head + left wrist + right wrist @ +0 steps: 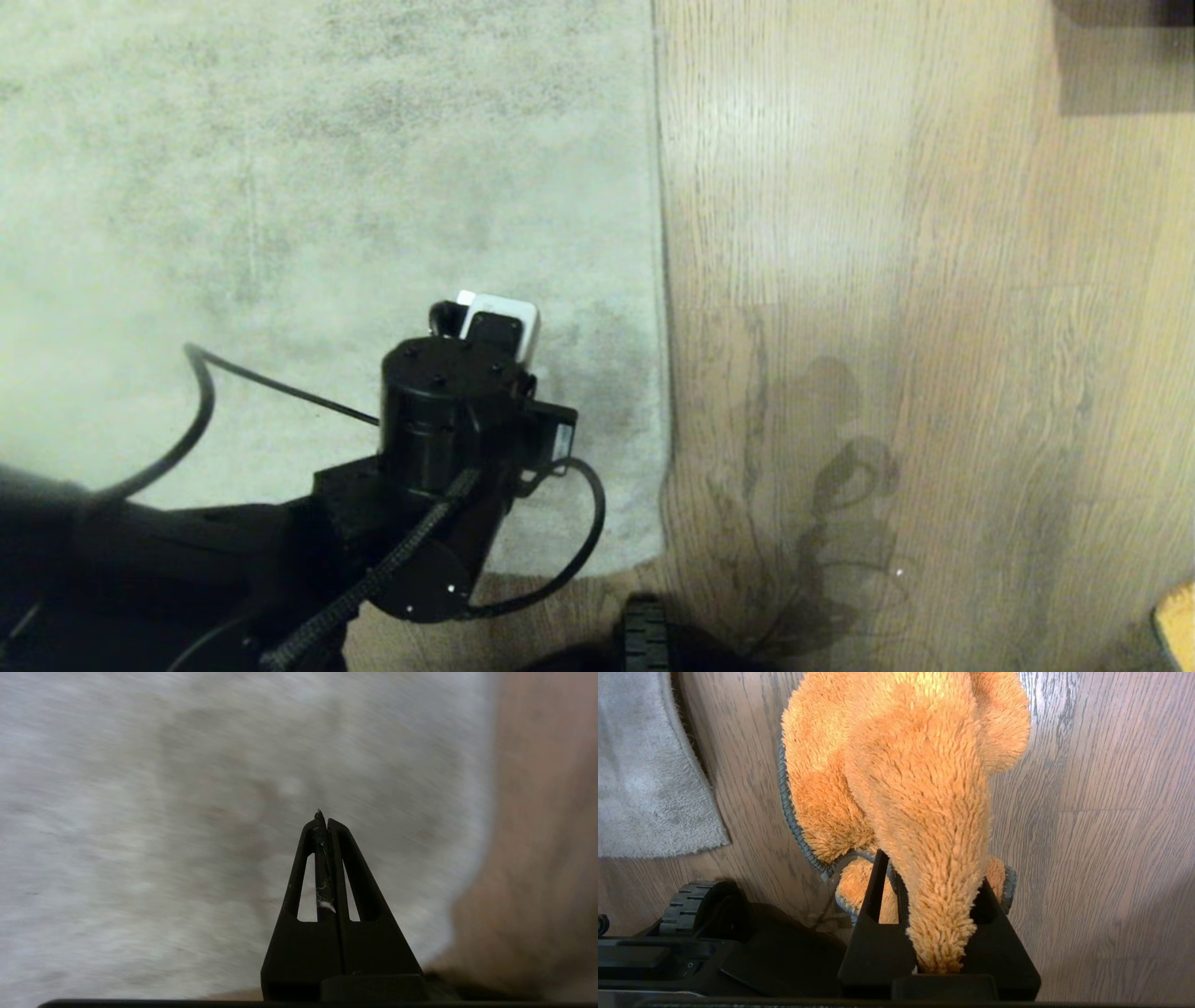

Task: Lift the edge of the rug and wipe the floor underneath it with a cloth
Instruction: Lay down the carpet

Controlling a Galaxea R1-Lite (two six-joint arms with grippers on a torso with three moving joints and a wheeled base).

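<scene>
Rug edge (659,280) lay flat on the floor (887,280), left gripper (323,819) poised over the near corner, cloth (920,788) waiting in the right gripper (931,891).
Rug edge ran straight from far to near, its square corner down at the near end beside the robot's wheel (644,639); no lift showed yet, the pile sat flush on the planks; the left gripper hung over the rug just left of that border, jaws pressed together with nothing between them but a wisp of lint, so I'd judge it was closed for the approach, not for a grip; over to the right, well apart, the right gripper was clamped on the fuzzy orange cloth, which draped over bare floor, presumably held ready so wiping could start once the corner came up.
</scene>
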